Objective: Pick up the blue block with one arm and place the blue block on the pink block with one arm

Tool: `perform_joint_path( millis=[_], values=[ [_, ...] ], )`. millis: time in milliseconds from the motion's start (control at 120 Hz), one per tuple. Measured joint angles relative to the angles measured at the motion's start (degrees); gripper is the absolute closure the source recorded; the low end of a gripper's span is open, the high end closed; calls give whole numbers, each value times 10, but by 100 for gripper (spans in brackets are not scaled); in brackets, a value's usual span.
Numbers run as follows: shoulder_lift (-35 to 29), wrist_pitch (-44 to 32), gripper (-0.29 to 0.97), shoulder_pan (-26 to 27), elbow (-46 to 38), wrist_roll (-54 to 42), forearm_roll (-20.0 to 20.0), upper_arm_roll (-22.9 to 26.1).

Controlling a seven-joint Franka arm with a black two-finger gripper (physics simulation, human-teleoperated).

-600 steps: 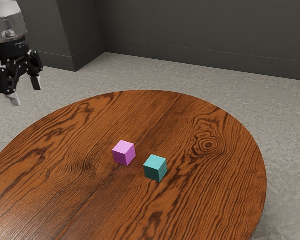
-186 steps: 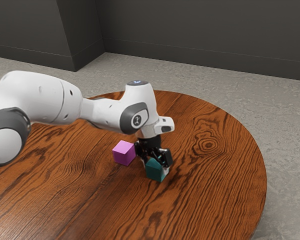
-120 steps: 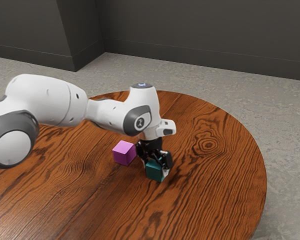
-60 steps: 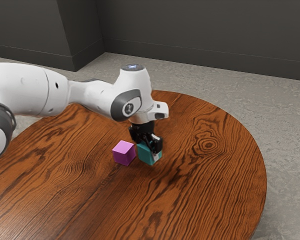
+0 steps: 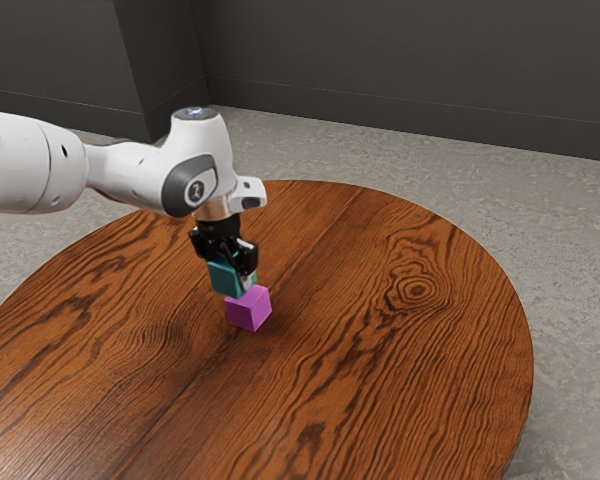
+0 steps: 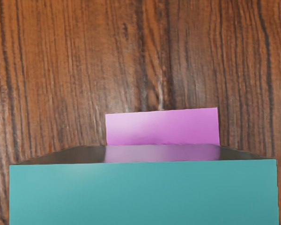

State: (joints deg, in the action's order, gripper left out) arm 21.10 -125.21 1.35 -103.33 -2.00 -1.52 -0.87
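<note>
Jaws closed narrowly on the blue block (image 5: 227,280), one finger on each side, block carried clear of the worktop (image 5: 410,340). Exterior view: blue block sits at about 11 o'clock of the pink block (image 5: 248,308), low over it, edges overlapping in the picture; contact between the two cannot be told. Wrist view: blue block (image 6: 143,192) directly under the hand, a strip of the pink block (image 6: 162,126) showing past its far edge with a dark band between them, so the stack is judged not yet centred. Step in hand: alignment before lowering. Risks: if released at this offset, the blue block would land partly overhanging and could tip off onto the wood (image 6: 61,70). If lowered while off-centre, its lower edge could catch the pink block's rim and shove it across the smooth surface. Opening the jaws from too high could make the block bounce or twist on landing.
</note>
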Motion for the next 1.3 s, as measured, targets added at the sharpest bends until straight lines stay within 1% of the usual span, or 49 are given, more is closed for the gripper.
perform_joint_path(
  millis=[142,350,408,550,617,675,700,758,800,842,892,967,1067,1167,1300],
  values=[
    [25,3,35,-1,29,-1,2,0],
    [33,7,35,0,34,-3,5,1],
    [34,8,26,2,35,-4,8,1],
    [30,9,15,4,35,-9,13,2],
    [-3,17,11,10,33,-11,9,0],
    [-71,34,9,13,29,-8,-6,-1],
    [-112,44,8,16,27,-1,-10,-1],
    [-208,76,6,27,25,38,-12,0],
    [-261,115,5,44,26,86,-10,-7],
    [-303,167,4,67,33,139,-11,-36],
    [-333,223,3,59,44,197,-11,-78],
    [-350,291,2,51,59,277,-18,-108],
    [-351,351,1,49,52,368,-25,-120],
    [-350,384,1,49,35,445,-27,-122],
    [-350,407,0,53,25,530,-29,-122]
  ],
)
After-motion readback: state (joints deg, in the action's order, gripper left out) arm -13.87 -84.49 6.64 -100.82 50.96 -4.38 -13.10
